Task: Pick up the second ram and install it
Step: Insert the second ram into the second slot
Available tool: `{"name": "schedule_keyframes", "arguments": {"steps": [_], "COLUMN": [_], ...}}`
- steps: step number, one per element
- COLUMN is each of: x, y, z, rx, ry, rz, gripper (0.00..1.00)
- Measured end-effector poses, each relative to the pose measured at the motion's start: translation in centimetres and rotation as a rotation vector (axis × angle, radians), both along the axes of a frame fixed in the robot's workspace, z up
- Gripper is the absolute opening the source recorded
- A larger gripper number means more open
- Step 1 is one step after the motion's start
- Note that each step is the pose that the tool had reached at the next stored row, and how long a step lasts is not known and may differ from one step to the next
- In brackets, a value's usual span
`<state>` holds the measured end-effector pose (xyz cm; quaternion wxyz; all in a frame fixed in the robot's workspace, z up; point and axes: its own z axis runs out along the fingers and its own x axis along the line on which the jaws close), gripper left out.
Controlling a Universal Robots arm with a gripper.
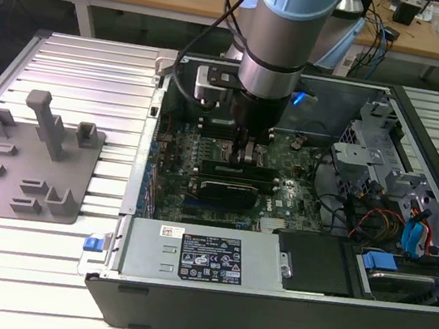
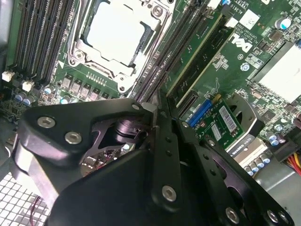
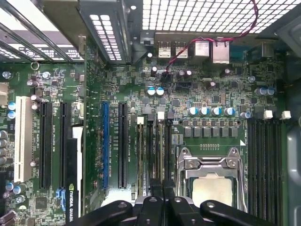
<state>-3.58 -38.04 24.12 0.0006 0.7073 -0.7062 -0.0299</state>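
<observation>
My gripper [image 1: 245, 153] reaches down into the open computer case [image 1: 264, 310], onto the memory slots beside the processor socket [image 3: 211, 188]. In both wrist views its black fingers [image 3: 153, 188] are drawn close together over one slot. The second ram [image 3: 160, 150] stands on edge in that slot, a thin green stick running straight out from between the fingertips, with a white latch at its far end. Another green stick [image 2: 200, 52] sits in a neighbouring slot. The gripper [image 2: 153, 106] hides the near end of the ram.
A black expansion card [image 1: 228, 190] lies just in front of the gripper. The power supply [image 1: 198, 256] and drive bays [image 1: 405, 240] fill the near and right parts of the case. A grey holder tray [image 1: 27, 162] rests on the ribbed table at the exterior view's left.
</observation>
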Motion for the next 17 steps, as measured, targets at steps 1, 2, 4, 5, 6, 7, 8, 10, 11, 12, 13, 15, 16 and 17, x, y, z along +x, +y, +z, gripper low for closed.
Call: {"name": "schedule_keyframes", "arguments": {"steps": [1, 2, 4, 5, 6, 7, 8, 10, 11, 12, 13, 15, 16, 17], "x": [-0.03, -0.05, -0.07, -0.07, -0.07, -0.07, -0.07, -0.06, -0.06, -0.06, -0.06, -0.06, -0.06, -0.06], "y": [0.00, 0.00, 0.00, 0.00, 0.00, 0.00, 0.00, 0.00, 0.00, 0.00, 0.00, 0.00, 0.00, 0.00], "z": [-0.01, -0.01, -0.06, -0.06, -0.08, -0.28, -0.28, -0.34, -0.34, -0.34, -0.36, -0.43, -0.43, -0.43], "rx": [-0.0001, -0.0002, 0.0001, 0.0000, 0.0001, 0.0001, 0.0000, 0.0004, 0.0004, 0.0004, 0.0005, 0.0006, 0.0004, 0.0004], "ry": [0.0000, 0.0001, -0.0001, 0.0000, -0.0001, 0.0000, 0.0000, -0.0001, 0.0000, 0.0000, -0.0001, -0.0001, 0.0000, 0.0000], "rz": [0.000, 0.000, 0.000, 0.000, 0.000, 0.000, 0.000, 0.000, 0.000, 0.000, 0.000, 0.000, 0.000, 0.000], "gripper": [0.09, 0.09, 0.09, 0.09, 0.09, 0.09, 0.09, 0.09, 0.09, 0.09, 0.09, 0.09, 0.09, 0.09]}}
